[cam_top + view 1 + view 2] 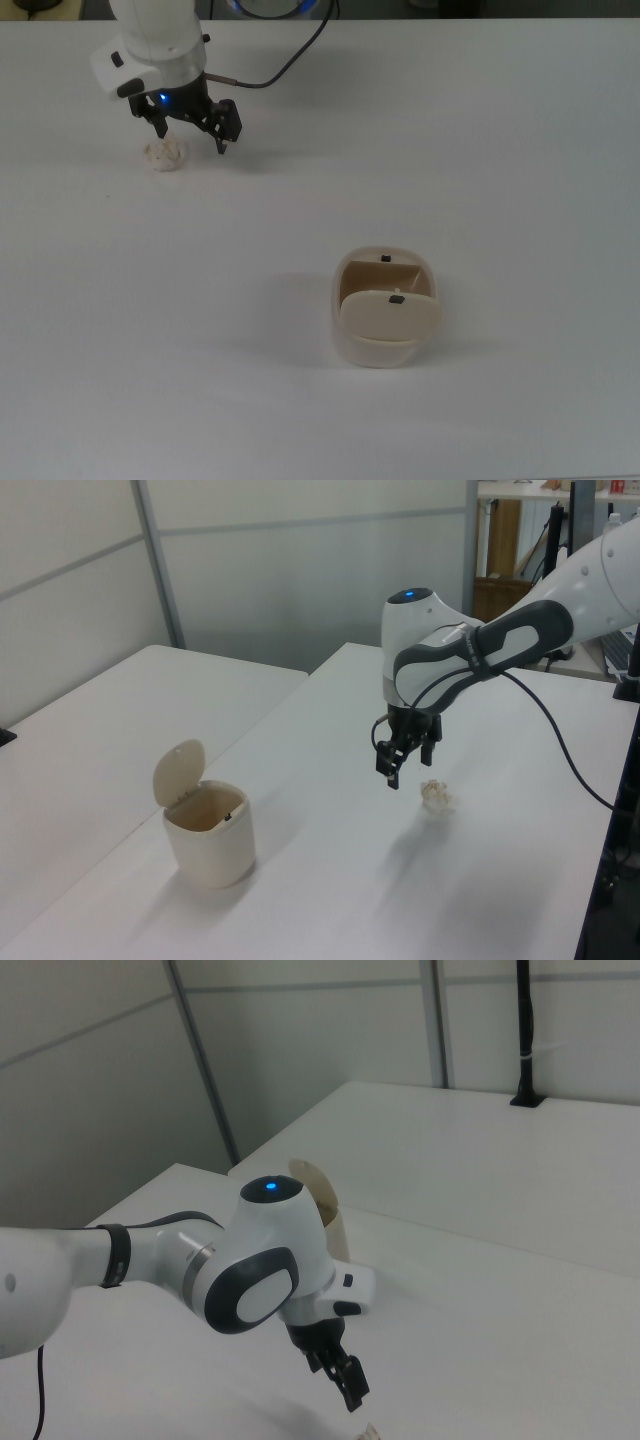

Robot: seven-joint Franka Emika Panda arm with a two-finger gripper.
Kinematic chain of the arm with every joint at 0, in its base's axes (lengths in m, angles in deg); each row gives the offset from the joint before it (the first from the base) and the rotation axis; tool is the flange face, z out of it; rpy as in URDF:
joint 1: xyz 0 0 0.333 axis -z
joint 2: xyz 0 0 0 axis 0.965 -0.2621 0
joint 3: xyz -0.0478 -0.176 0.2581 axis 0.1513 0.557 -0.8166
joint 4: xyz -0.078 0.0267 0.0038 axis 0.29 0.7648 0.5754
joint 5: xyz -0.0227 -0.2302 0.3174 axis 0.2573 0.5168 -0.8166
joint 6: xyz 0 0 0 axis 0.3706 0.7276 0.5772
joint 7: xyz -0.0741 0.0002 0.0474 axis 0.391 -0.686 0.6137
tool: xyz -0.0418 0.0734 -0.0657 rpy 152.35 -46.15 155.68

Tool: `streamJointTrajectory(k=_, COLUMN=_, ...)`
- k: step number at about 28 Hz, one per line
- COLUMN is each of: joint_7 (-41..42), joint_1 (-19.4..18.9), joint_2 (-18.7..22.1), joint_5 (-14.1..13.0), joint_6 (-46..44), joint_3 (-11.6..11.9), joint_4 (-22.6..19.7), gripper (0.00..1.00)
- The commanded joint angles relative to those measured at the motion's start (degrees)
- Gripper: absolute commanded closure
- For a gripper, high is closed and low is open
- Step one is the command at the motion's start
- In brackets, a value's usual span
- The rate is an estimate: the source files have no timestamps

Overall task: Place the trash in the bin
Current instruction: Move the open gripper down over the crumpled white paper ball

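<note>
The trash is a small off-white crumpled paper ball lying on the white table, also seen as trash in the left view and as a sliver of trash at the right view's bottom edge. My gripper hovers open just above it, slightly toward the top view's right, with nothing between its fingers. In the left view the gripper hangs close to the ball's left. The bin is a cream container with its lid tipped up, standing well away from the ball; the bin shows its open mouth.
The white table fills the top view. A black cable trails from the arm. In the right view the arm hides most of the bin. A second white table stands on the left view's left.
</note>
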Motion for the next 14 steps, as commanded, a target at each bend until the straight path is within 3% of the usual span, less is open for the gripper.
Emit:
streamJointTrajectory(k=1, joint_7=-1.2, joint_1=2.6, joint_2=3.4, joint_5=1.3, joint_6=3.1, joint_3=0.0, joint_4=-4.5, gripper=0.00)
streamJointTrajectory(k=14, joint_7=-1.0, joint_1=5.4, joint_2=2.7, joint_5=2.6, joint_6=9.3, joint_3=0.1, joint_4=-9.4, gripper=0.00)
